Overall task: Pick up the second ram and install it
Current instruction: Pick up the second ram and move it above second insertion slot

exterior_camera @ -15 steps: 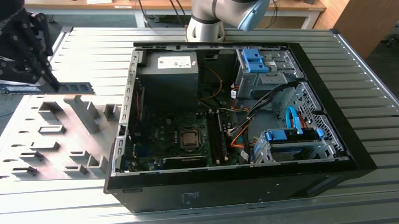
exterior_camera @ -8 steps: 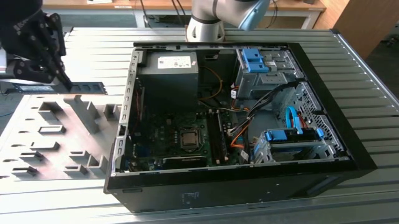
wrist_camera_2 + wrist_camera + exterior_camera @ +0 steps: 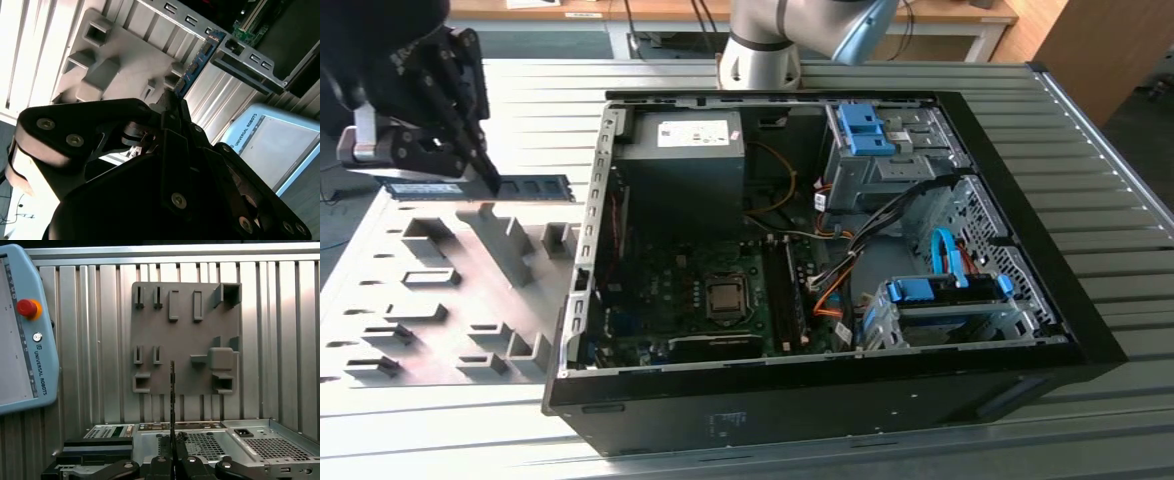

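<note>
— Jaws?
— Gripper (image 3: 172, 462) is clamping them on the second ram (image 3: 172, 390), which is showing edge-on in the first wrist view.
— Where's it hanging?
— Above the grey fixture plate (image 3: 440, 300), at the exterior view's left of the open computer case (image 3: 854, 400), apart from it.
— Writing?
— Pale label (image 3: 691, 132) is sitting on the power supply (image 3: 678, 175). Print is running along the teach pendant (image 3: 20, 365).

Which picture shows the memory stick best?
The exterior view: the memory stick shows its long flat side, held in the gripper. In the first wrist view the memory stick is just a thin edge; in the second wrist view, a slanted blue strip.
</note>
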Controlling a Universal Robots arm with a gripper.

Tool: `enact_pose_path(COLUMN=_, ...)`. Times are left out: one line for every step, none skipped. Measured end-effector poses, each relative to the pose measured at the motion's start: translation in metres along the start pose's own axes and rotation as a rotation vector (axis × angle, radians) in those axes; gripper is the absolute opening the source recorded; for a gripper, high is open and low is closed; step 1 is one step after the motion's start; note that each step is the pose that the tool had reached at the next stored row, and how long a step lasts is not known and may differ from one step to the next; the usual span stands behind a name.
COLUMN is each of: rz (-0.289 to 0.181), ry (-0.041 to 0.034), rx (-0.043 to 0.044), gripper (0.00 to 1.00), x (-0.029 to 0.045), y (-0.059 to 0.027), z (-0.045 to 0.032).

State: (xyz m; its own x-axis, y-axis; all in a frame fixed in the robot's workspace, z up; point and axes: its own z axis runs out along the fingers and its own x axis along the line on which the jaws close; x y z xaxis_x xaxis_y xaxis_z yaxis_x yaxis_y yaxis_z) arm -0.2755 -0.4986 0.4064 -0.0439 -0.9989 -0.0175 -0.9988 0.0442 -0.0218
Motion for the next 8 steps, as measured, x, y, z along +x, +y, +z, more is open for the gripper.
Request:
enact_pose_path(rz=0.000, ry=0.0000, rx=0.0000, gripper=0.14, x=-0.0001, y=-0.0024, z=0.0001)
enact_pose_path(rz=0.000, ry=0.0001, rx=-0.0001, gripper=0.14, x=-0.0002, y=-0.0048, z=0.0001)
enact_pose_path(rz=0.000, ry=0.0001, rx=-0.0002, gripper=0.14, x=-0.0003, y=-0.0073, z=0.0001)
enact_pose_path(rz=0.000, ry=0.0000, rx=-0.0002, gripper=0.14, x=-0.0005, y=-0.0099, z=0.0002)
enact_pose_path(rz=0.000, ry=0.0001, rx=-0.0003, gripper=0.14, x=-0.0006, y=-0.0125, z=0.0002)
enact_pose_path(rz=0.000, ry=0.0002, rx=-0.0004, gripper=0.14, x=-0.0007, y=-0.0151, z=0.0003)
enact_pose_path(rz=0.000, ry=0.0001, rx=-0.0004, gripper=0.14, x=-0.0008, y=-0.0176, z=0.0004)
enact_pose_path(rz=0.000, ry=0.0001, rx=-0.0004, gripper=0.14, x=-0.0009, y=-0.0200, z=0.0004)
